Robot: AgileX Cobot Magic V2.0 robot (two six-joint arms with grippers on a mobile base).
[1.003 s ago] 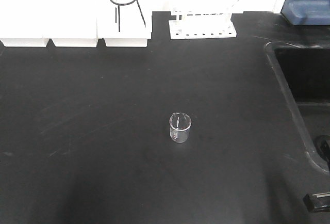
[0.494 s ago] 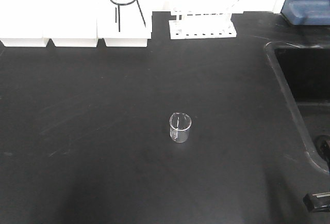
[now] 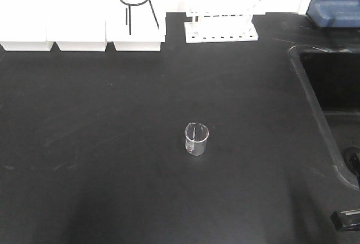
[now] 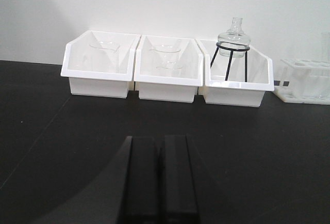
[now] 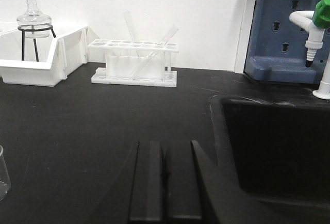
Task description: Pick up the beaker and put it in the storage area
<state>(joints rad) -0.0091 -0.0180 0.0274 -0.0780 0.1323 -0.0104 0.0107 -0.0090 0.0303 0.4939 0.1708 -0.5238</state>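
Note:
The beaker (image 3: 197, 139), small and of clear glass, stands upright alone on the black benchtop (image 3: 101, 143), a little right of centre in the front view. In the right wrist view only its glass edge (image 5: 2, 175) shows, at the far left, well to the left of my right gripper (image 5: 165, 144). That gripper is shut and holds nothing, low over the bench beside the sink. My left gripper (image 4: 161, 139) is also shut and empty, pointing at the white trays. Only part of my right gripper shows in the front view. The storage area is in view at the back.
Three white trays (image 4: 170, 74) line the back wall; the right one holds a glass flask on a black wire tripod (image 4: 232, 48). A white test-tube rack (image 5: 135, 61) stands beside them. A sink (image 3: 332, 86) is recessed at the right. Part of my right gripper shows bottom right.

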